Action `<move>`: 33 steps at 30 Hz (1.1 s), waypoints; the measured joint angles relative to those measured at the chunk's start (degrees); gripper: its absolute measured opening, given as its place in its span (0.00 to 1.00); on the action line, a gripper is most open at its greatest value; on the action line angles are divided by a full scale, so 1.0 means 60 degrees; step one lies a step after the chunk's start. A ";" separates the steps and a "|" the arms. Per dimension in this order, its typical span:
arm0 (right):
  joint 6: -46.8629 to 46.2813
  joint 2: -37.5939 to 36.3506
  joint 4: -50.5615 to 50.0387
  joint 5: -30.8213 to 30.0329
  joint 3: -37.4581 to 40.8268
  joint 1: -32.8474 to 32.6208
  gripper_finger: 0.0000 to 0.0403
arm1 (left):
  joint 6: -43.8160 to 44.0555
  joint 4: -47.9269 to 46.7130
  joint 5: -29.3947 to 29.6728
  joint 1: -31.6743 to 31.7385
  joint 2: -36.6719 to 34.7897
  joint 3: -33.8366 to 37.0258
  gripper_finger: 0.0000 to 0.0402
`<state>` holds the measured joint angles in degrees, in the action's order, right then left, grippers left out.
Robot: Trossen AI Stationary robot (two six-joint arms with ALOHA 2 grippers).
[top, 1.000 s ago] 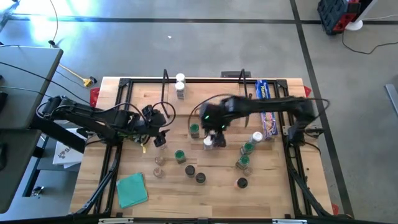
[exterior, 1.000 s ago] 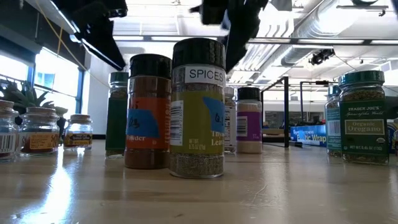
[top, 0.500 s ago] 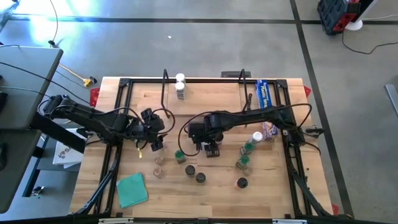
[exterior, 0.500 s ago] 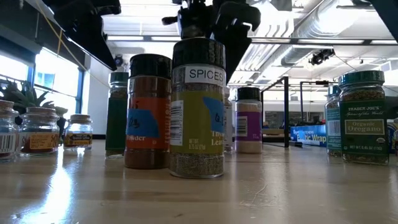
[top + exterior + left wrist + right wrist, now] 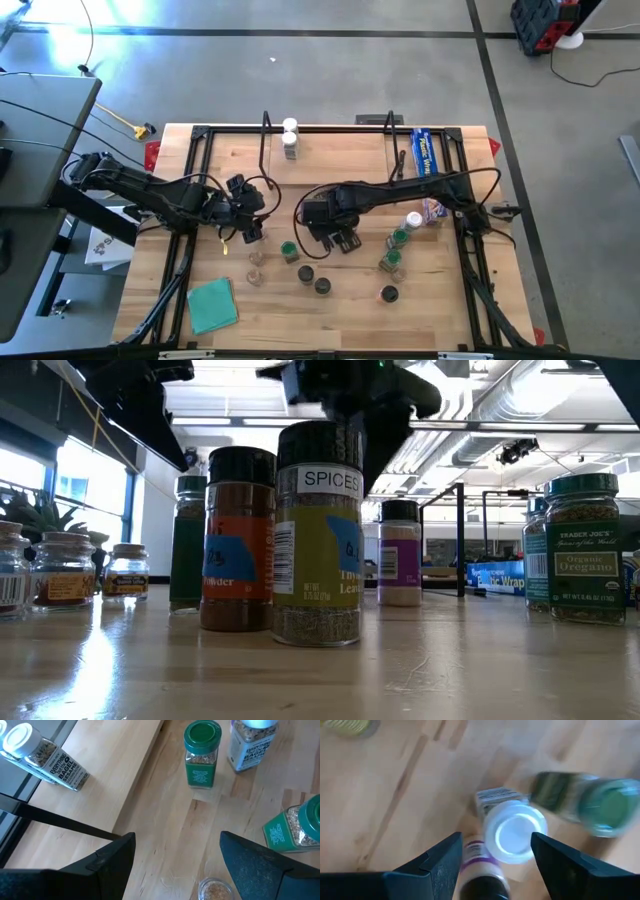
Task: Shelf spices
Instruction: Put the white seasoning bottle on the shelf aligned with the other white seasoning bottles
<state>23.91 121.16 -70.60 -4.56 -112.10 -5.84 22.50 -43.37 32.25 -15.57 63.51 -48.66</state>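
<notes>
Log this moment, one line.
right gripper: open, over white-lidded jar | left gripper: open, idle mid-table | shelf: two shelved jars

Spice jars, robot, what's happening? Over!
Right pincer open above white-lidded jar. Left pincer open, hovering, empty. Two jars on shelf. Green-lidded jar crowds the target.

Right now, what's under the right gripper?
Below the open right gripper stands a white-lidded jar. A black-lidded jar and a green-lidded jar are beside it. From above, the arm covers them.
</notes>
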 joint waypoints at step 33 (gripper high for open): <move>-0.7678 0.0206 0.0525 0.0855 0.0213 0.0771 0.69 | 0.0810 -0.0074 0.0319 -0.0488 0.0004 -0.0004 0.71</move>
<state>-22.15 122.40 -67.45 0.58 -110.82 -1.21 27.36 -43.81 34.16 -18.50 63.53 -48.69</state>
